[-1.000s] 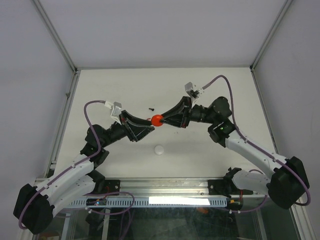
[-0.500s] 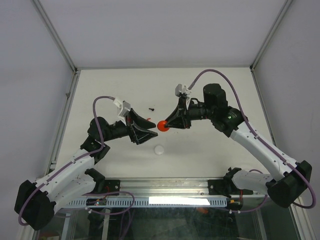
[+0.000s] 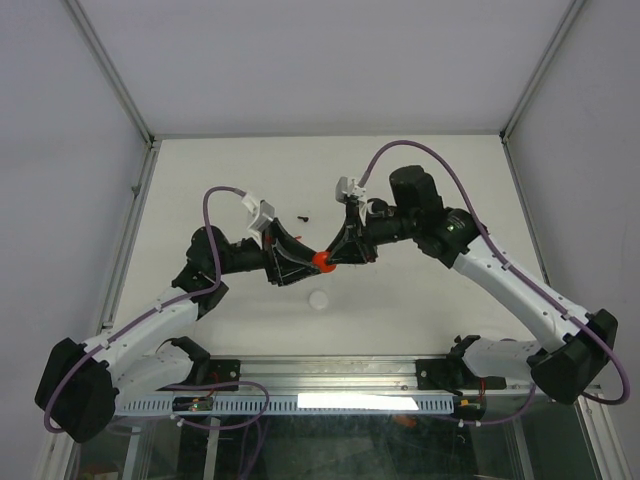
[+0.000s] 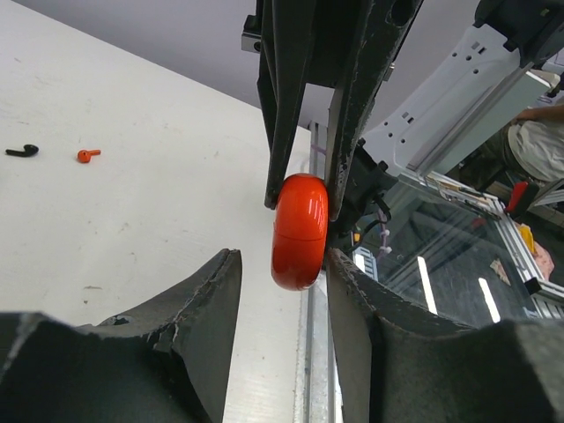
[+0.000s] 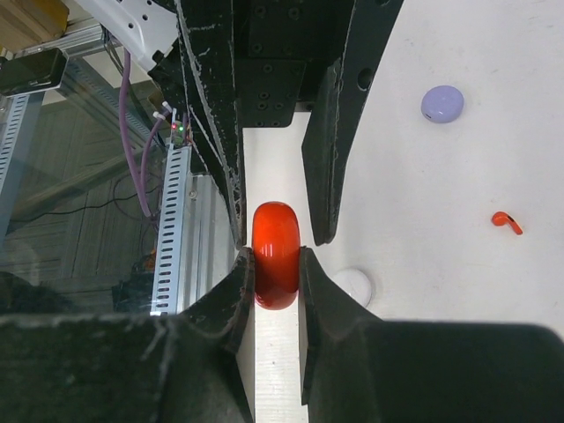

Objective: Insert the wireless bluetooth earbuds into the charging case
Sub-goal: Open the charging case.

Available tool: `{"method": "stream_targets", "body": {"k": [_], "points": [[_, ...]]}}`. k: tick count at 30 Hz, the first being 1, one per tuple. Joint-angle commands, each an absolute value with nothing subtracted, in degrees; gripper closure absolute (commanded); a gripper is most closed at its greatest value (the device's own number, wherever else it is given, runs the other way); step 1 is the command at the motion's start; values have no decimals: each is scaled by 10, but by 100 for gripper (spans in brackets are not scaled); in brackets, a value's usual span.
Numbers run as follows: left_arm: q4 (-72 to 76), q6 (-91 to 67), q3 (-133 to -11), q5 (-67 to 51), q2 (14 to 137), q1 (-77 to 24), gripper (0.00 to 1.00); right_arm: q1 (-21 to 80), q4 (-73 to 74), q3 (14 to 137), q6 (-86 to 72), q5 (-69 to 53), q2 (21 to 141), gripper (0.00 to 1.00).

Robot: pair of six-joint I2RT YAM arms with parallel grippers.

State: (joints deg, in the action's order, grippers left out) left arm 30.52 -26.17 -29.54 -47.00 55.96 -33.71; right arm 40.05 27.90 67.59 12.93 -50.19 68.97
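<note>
Your right gripper (image 5: 275, 260) clenched on red case (image 5: 276, 233), aloft over table (image 3: 420, 170) middle — your left gripper (image 4: 284, 257) straddles it, unclosed.

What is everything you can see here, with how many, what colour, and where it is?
red case: one, red, held above the table between the two grippers
white case: one, white, on the table, nearer the arm bases than the held case
lavender case: one, lavender, on the table
black earbud: one, black, loose on the table
red earbud: one, red, loose on the table
table: one, white
left gripper: one, black, open, astride the red case
right gripper: one, black, shut on the red case
</note>
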Motion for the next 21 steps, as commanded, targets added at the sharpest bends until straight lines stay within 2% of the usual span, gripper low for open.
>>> {"method": "stream_targets", "body": {"k": [1,5,9,13,14,21], "points": [[351,-244,-319,-489,564,-346,58,409,284,715,143,-496,694,99],[352,-243,-320,-489,569,-351,64,415,289,723,147,-490,702,99],[351,-243,-318,-487,572,-356,74,419,294,728,152,-485,707,99],[351,-237,-312,-482,567,-360,98,425,307,733,161,-476,710,98],[351,-233,-310,-482,565,-360,100,425,309,734,163,-471,709,96],[351,-177,-283,-485,537,-368,100,425,309,726,170,-406,692,76]]}}
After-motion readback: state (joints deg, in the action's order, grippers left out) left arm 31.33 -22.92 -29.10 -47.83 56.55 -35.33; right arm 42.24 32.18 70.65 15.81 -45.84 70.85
